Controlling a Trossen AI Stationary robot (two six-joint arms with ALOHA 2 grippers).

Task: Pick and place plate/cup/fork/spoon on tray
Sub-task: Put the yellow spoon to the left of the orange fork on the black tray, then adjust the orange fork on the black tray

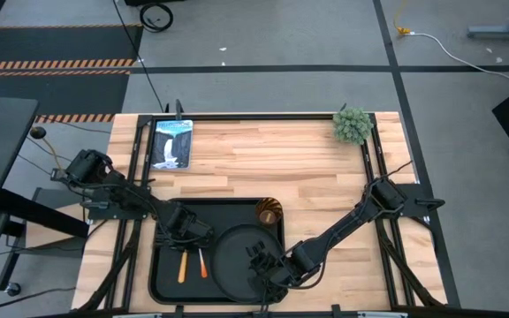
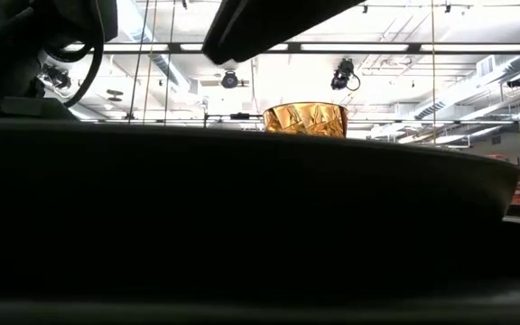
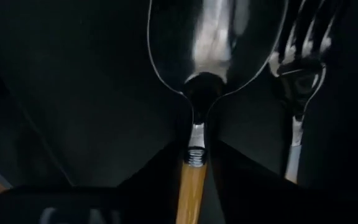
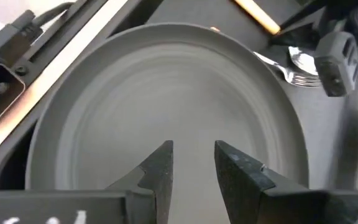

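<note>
The black tray [image 1: 159, 265] lies at the table's near edge. The round plate [image 1: 235, 253] rests on its right half, and the amber cup [image 1: 269, 212] stands upright at its far right corner. On the tray's left half the spoon [image 1: 184, 265] and the fork [image 1: 203, 263] lie side by side, handles toward the near edge. My left gripper [image 1: 184, 237] points down over the spoon's neck and is open around it. My right gripper [image 4: 194, 163] hangs open over the plate's [image 4: 166, 93] near right part, with nothing between its fingers. My left gripper straddles the spoon with its two open fingers where the yellow-orange handle meets the metal neck [image 3: 193, 163]. The fingers come from above, slanting down, one on each side of the handle. The spoon lies flat on the tray, its bowl [image 3: 213, 43] toward the far side, beside the fork [image 3: 298, 71].
A picture card [image 1: 171, 144] lies at the table's far left and a small green plant [image 1: 353, 124] stands at the far right. Bare wood stretches between them and to the right of the tray. In the low view, only the cup [image 2: 305, 119] shows above the dark rim.
</note>
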